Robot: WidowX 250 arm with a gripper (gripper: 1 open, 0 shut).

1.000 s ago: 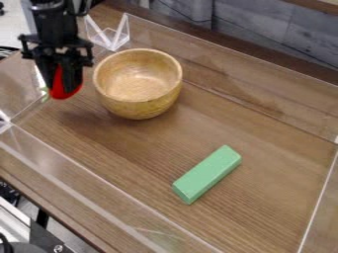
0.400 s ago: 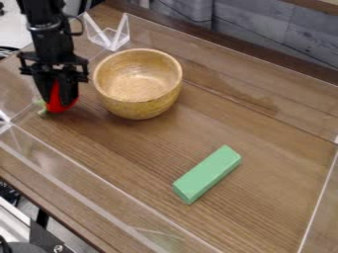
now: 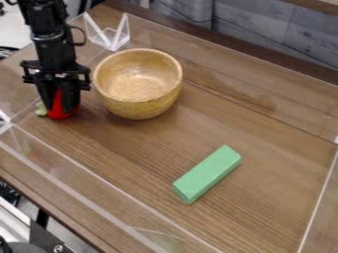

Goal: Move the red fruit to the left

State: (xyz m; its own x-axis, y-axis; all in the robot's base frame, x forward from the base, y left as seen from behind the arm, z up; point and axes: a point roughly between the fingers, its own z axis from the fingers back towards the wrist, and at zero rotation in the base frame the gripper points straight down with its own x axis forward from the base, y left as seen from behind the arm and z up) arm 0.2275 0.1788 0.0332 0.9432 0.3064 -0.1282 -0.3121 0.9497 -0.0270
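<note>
1. The black pincer (image 3: 59, 102) hangs from the black arm with its fingers pointing straight down, at the left end of the brown wood-grain surface (image 3: 199, 124).
2. The small round bright-red toy fruit (image 3: 61, 107) sits between the two dark fingers; the pincer is pressed together on it, pinching it from either side. The red body shows between and below the fingers; a bit of its green leafy stem shows just left of them, low down.
3. The fruit lies directly under the pincer, not offset to any side. It appears low against the surface, at or very near contact; whether it actually rests on the wood cannot be told from this view.
4. The round light-wood bowl (image 3: 137, 83) stands just to the right of the pincer, close beside it but apart. The fruit is thus on the bowl's left flank, outside the bowl.
5. The flat green rectangular block (image 3: 209, 174) lies well apart, toward the lower right, its long axis running diagonally. It plays no part in the move.
6. A clear plastic wall (image 3: 27, 99) borders the surface just to the left of the pincer.
7. Judgement: the fruit appears to have reached its place on the left side. The move in hand probably turns on vertical clearance alone: letting go of the fruit and lifting straight up, with no sideways travel toward bowl or wall.
</note>
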